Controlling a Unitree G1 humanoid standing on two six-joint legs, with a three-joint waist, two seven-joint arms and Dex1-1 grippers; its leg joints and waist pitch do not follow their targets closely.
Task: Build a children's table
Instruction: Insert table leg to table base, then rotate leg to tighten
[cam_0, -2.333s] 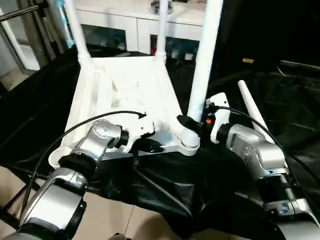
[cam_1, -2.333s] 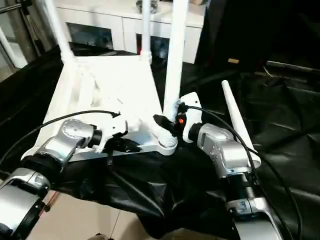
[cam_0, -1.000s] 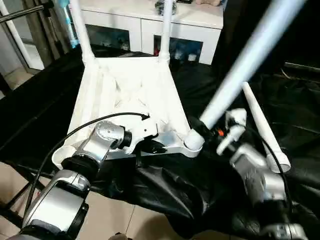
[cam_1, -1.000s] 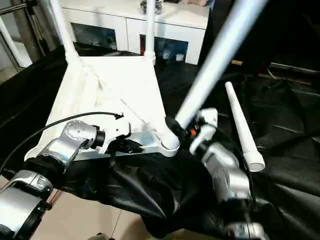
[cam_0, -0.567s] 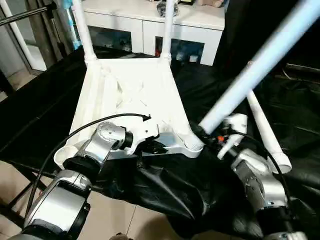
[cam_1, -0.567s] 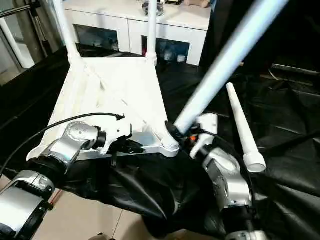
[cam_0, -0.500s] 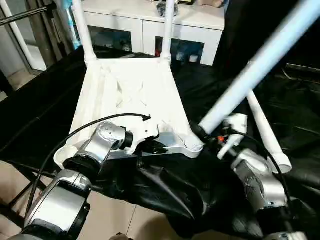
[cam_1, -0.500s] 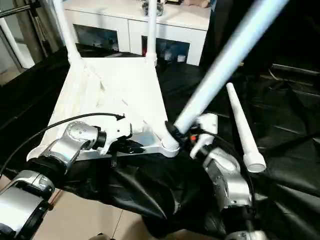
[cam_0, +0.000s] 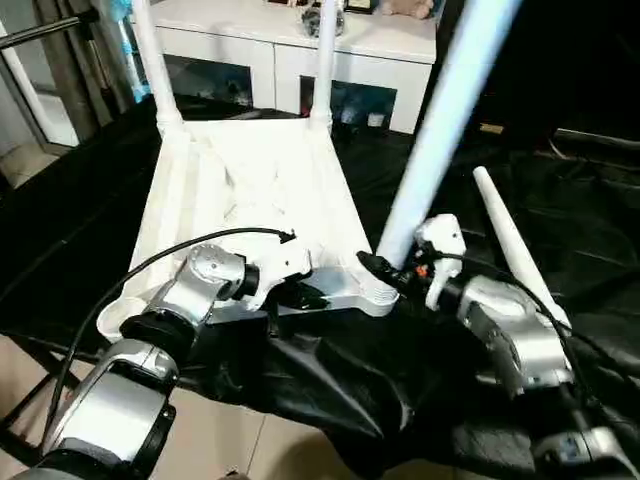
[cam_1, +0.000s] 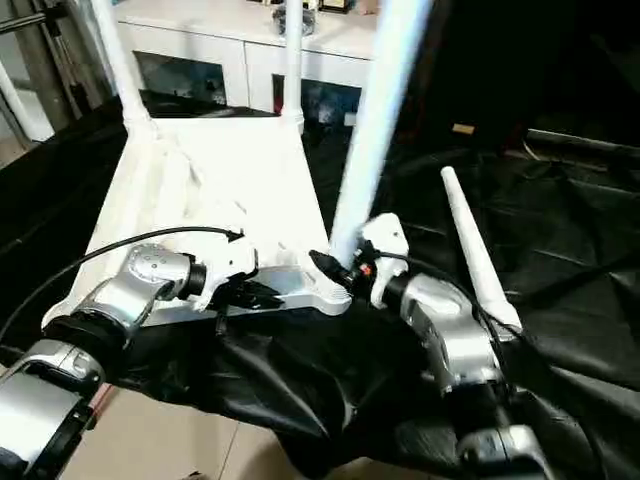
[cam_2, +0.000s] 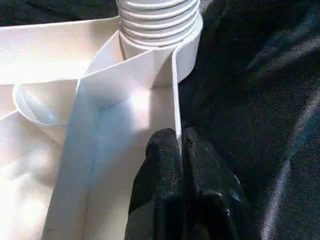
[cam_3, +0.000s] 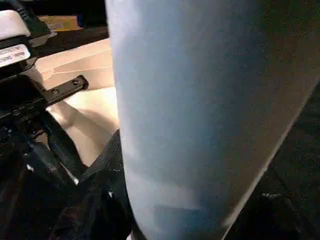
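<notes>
Change: the leg (cam_0: 425, 150) in the right pincer (cam_0: 385, 270) has swung from a steep rightward lean to near upright over the tabletop's (cam_0: 250, 190) near corner socket (cam_0: 378, 296).
Right pincer: grasping the leg's base.
Left pincer (cam_2: 177, 150): clenched on the tabletop's near rim.
Key relation: socket directly beneath right pincer; long axis almost vertical.
Spare leg (cam_0: 515, 255): beside right forearm, on the black-draped counter (cam_0: 600, 250).
Room: white cabinet (cam_0: 250, 50) beyond.
</notes>
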